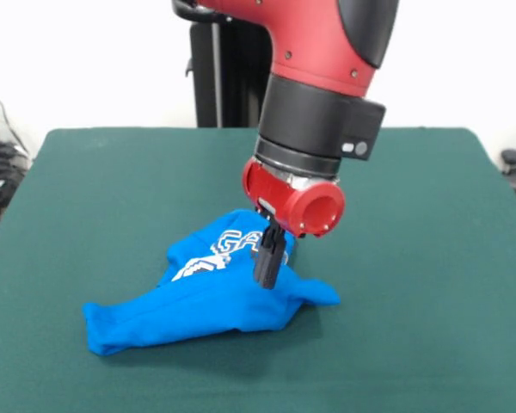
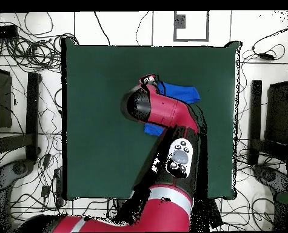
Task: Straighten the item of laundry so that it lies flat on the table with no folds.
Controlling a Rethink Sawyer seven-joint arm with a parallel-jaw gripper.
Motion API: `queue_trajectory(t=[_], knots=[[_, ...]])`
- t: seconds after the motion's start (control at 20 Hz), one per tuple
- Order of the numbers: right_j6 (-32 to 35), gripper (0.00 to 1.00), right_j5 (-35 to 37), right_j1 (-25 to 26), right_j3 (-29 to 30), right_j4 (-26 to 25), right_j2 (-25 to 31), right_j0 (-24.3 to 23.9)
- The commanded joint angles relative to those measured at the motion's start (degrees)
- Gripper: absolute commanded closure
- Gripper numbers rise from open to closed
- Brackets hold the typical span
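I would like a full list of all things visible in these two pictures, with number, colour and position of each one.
item of laundry: one, bright blue with white lettering, bunched and folded near the table's middle, under the gripper.
table: one, dark green top, fills most of the front view and the middle of the overhead view.
cables: many, dark, on the white floor around the table in the overhead view.
arm: one, red and black, coming down over the garment.
gripper: one, black, at the garment's top; shut.

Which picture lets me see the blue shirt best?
The front view: the item of laundry lies bunched, lettering showing, with the gripper down on it. From overhead, the arm covers most of it; only blue bits peek out.
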Motion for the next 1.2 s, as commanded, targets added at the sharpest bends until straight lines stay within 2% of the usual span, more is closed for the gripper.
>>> queue_trajectory(t=[0.05,0.4,0.85,1.2], knots=[[1.5,1.00,-6.0,-4.1,11.3,-4.1,11.8,-1.1],[0.1,1.00,-7.3,-7.1,15.3,-7.9,17.4,-5.1],[3.3,1.00,-8.0,-6.9,16.3,-9.0,16.1,-4.2],[5.9,1.00,-9.4,-6.5,17.9,-7.7,13.3,-2.0]])
